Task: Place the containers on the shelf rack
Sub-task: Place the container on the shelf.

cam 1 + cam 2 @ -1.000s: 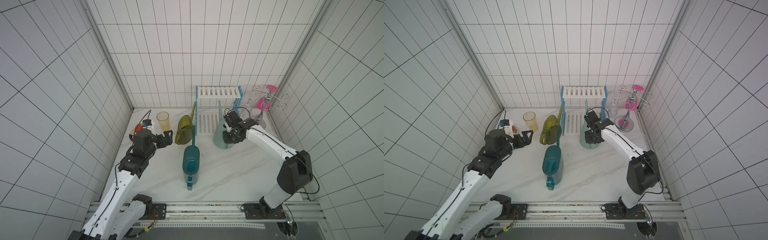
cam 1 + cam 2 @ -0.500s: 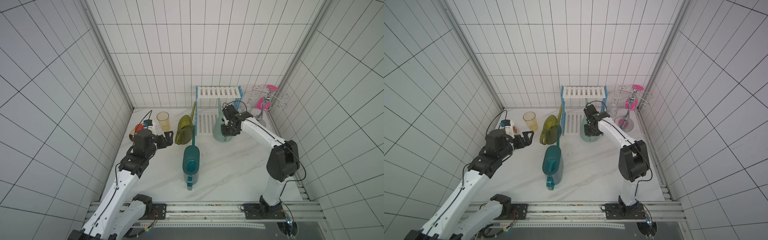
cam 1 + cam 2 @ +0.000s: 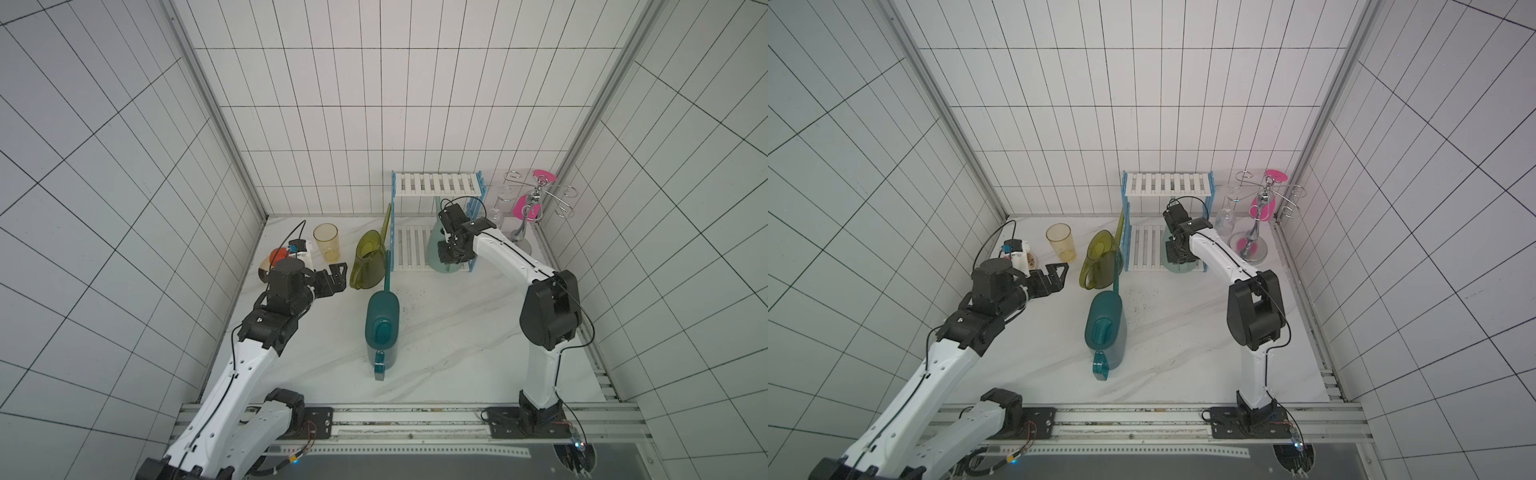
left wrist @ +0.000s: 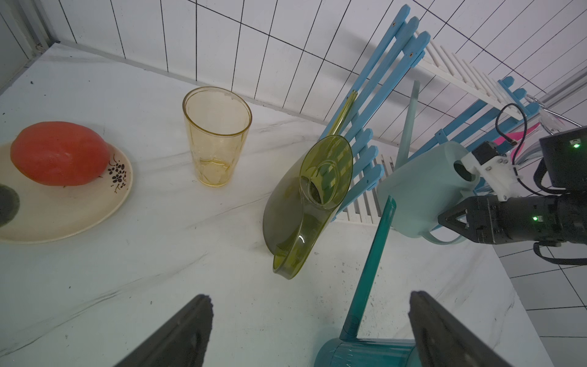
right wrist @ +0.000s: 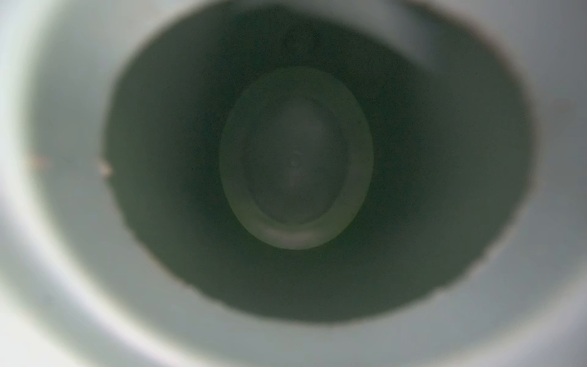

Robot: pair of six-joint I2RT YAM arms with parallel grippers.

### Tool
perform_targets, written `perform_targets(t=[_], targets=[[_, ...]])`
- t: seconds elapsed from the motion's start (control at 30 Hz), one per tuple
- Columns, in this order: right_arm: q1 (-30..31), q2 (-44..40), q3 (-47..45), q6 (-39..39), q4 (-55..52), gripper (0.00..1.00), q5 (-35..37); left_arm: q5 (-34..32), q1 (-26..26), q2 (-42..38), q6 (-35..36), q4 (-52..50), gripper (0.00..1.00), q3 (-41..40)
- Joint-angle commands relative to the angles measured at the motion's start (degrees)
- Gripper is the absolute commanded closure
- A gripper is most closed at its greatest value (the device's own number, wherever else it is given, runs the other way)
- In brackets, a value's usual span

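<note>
Top views first: the shelf rack (image 3: 436, 194) stands against the back wall. The mint can (image 3: 433, 245) is at its lower tier, at the end nearest the chrome stand (image 3: 536, 203), with its base poking over the front edge. Can't tell if it's resting on the slats. The right claw (image 3: 451, 254) is closed on it. The olive can (image 3: 368, 262) leans on the rack's other side frame, bottom on the tabletop (image 3: 457, 332). The teal can (image 3: 382, 324) sits out in front of the rack, spout aimed at it. The left claw (image 3: 332, 279) hangs wide open with nothing in it, just past the olive can on the side away from the rack

Left wrist view: the right claw (image 4: 451, 219) is pinched on the mint can's handle, and the can is tilted with its spout poking up between the tiers. The yellow tumbler (image 4: 216, 136) and the bowl (image 4: 63, 209) with a red ball (image 4: 58, 152) sit farther from the rack than the olive can

Right wrist view: all blur, staring straight down the mint can's (image 5: 63, 222) fill hole
</note>
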Motion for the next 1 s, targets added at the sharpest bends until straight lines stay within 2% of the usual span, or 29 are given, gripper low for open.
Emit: perform_targets(t=[0.0,0.47,0.7,0.97], targets=[[-1.37,1.57,1.86,-1.07,3.86,1.00,2.48,0.73,-0.30,-0.07,1.32,-0.31,0.02,0.66],[-2.26,2.96,-1.42,-0.31,8.92,0.99,0.96,-0.09,-0.88,1.12,1.90,-0.92,0.02,1.14],[-2.26,0.81,-3.63,0.59,9.58,0.82,0.98,-1.02,-2.03,1.49,2.14,-1.97,0.02,2.49],[-2.30,-0.58,-4.08,0.97,9.08,0.68,0.86,-2.59,-2.50,2.23,3.72,-2.79,0.02,2.43]])
